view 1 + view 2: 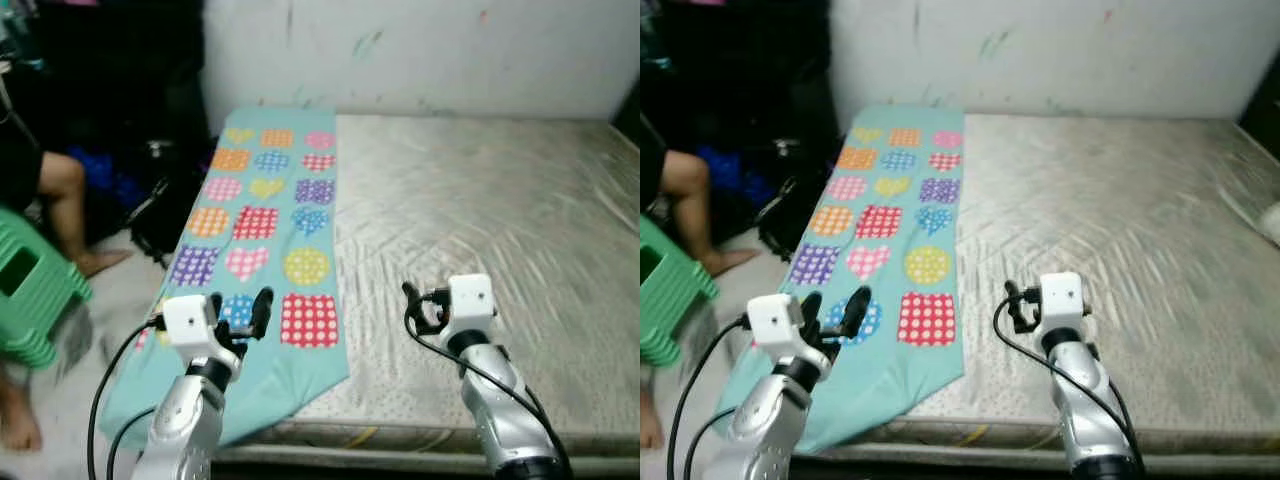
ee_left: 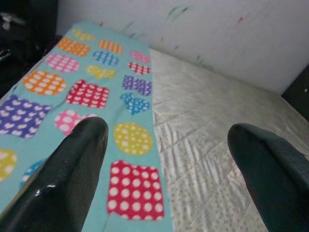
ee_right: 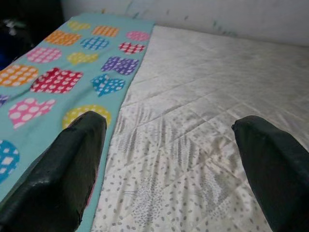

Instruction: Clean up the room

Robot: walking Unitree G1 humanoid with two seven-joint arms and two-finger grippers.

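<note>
A teal blanket [image 1: 262,240] printed with dotted hearts, squares and circles in many colours is lying spread flat along the left strip of the bare mattress [image 1: 480,230], running from the white wall [image 1: 420,50] at the far end to the near edge, where its pointed corner is hanging a little over the side. The mattress is quilted, pale grey and is taking up the rest of the bed to my right. I am holding my left gripper [image 1: 240,312] above the near end of the blanket, its two black fingers [image 2: 72,179] spread wide with nothing between them. I am holding my right gripper [image 1: 420,305] above the bare mattress just to the right of the blanket's edge, its fingers [image 3: 63,179] also standing wide apart and gripping nothing; neither gripper is touching the fabric. Off the left side of the bed, a person's bare leg [image 1: 70,215] is showing on the floor beside a green plastic stool [image 1: 30,300], with dark bags [image 1: 160,200] lying against the bed's side. A pale object [image 1: 1270,222] is sitting at the far right edge of the mattress, too cut off to identify.
</note>
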